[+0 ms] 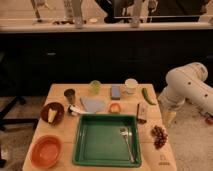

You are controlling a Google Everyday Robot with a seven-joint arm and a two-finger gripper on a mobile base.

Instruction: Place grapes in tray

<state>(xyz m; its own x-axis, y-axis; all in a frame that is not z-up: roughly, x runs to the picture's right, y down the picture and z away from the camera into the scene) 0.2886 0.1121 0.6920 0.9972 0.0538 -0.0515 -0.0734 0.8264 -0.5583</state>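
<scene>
The gripper (169, 118) hangs low at the end of the white arm (190, 87), just off the right edge of the wooden table (60, 91), its fingers apart and holding nothing. Nearest to it, on the table's right side, the grapes (159, 135) lie as a small dark red bunch, below the gripper and just outside the right rim of the tray (100, 142). They are not in the tray. The green tray fills the front middle of the table, and some metal cutlery (127, 142) lies in its right half. Just behind the grapes a dark packet (142, 112) stands near the tray's back right corner, and a long green pepper (146, 96) lies farther back. Along the back row stand a white cup (131, 85), a blue block (115, 91) and a green cup (95, 86). A pale blue cloth (92, 104) lies in front of the green cup. On the left side sit a dark bowl (52, 113) and, in the front corner, an orange bowl (46, 151).
</scene>
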